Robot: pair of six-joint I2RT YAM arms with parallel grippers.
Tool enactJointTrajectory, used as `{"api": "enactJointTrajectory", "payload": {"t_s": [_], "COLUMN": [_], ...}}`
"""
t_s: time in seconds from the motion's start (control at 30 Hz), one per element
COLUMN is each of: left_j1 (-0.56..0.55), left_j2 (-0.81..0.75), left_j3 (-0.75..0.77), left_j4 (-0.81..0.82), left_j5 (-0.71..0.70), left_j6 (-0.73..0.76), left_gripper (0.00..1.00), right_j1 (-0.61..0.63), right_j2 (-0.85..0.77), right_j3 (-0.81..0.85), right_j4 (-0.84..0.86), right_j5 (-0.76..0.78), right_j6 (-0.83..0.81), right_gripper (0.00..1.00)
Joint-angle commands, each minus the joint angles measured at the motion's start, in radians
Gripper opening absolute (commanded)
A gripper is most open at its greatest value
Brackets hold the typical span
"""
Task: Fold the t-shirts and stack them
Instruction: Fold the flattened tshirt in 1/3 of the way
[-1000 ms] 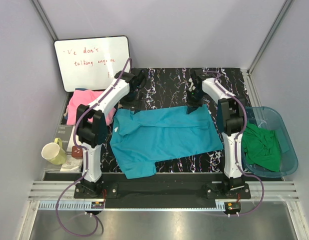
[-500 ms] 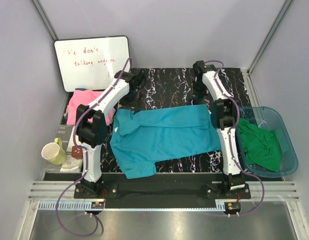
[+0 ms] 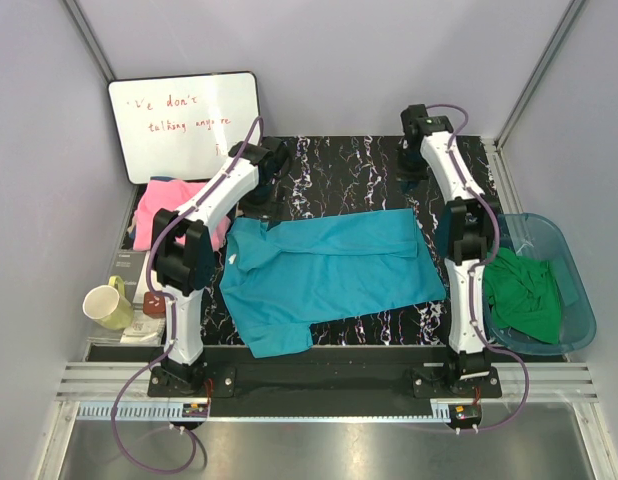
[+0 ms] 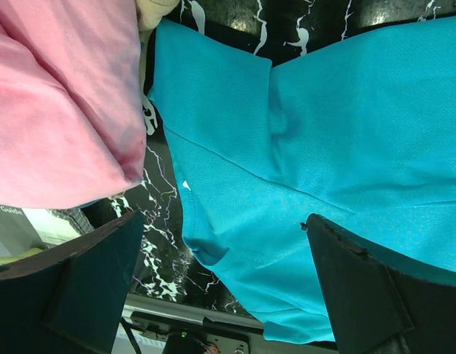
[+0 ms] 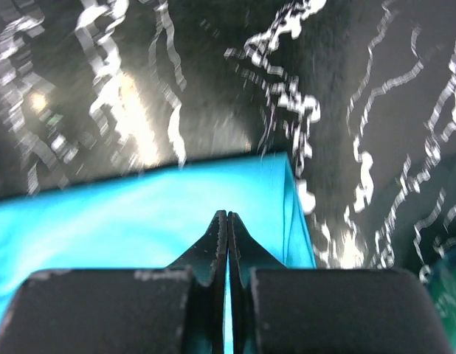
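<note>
A teal-blue t-shirt lies spread flat on the black marbled table. It also shows in the left wrist view and the right wrist view. A pink t-shirt lies bunched at the table's left edge, beside the teal shirt's sleeve in the left wrist view. A green t-shirt lies crumpled in the tub. My left gripper hangs open and empty above the teal shirt's far left part. My right gripper is shut and empty, raised just beyond the shirt's far right corner.
A translucent blue tub stands at the right edge. A whiteboard leans at the back left. A yellow mug and small items sit at the near left. Grey walls close in the back and sides.
My right gripper has moved away from the teal shirt's far right corner and has risen towards the back right. The corner now lies flat. The left arm has not moved.
</note>
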Motion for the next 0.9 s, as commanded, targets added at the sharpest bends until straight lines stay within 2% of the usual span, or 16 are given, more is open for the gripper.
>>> {"api": "enactJointTrajectory", "payload": {"t_s": [0.0, 0.2, 0.33, 0.7, 0.87], "left_j1": [-0.004, -0.004, -0.004, -0.004, -0.004], "left_j2": [-0.026, -0.012, -0.009, -0.032, -0.045], "left_j3": [0.013, 0.04, 0.051, 0.001, -0.009], "left_j4": [-0.002, -0.003, -0.002, -0.003, -0.005], "left_j5": [0.016, 0.018, 0.022, 0.038, 0.024], "left_j6": [0.019, 0.033, 0.032, 0.019, 0.022], "left_gripper": [0.99, 0.99, 0.99, 0.99, 0.99], "right_j1": [0.021, 0.071, 0.122, 0.168, 0.168], "right_j2": [-0.164, -0.223, -0.231, -0.047, 0.028], "right_j3": [-0.138, -0.364, -0.424, -0.335, -0.211], "right_j4": [0.038, 0.077, 0.11, 0.124, 0.092], "right_j5": [-0.053, -0.155, -0.163, -0.172, -0.082], "right_j6": [-0.032, -0.059, -0.05, -0.024, -0.018], "right_gripper": [0.0, 0.0, 0.0, 0.0, 0.0]}}
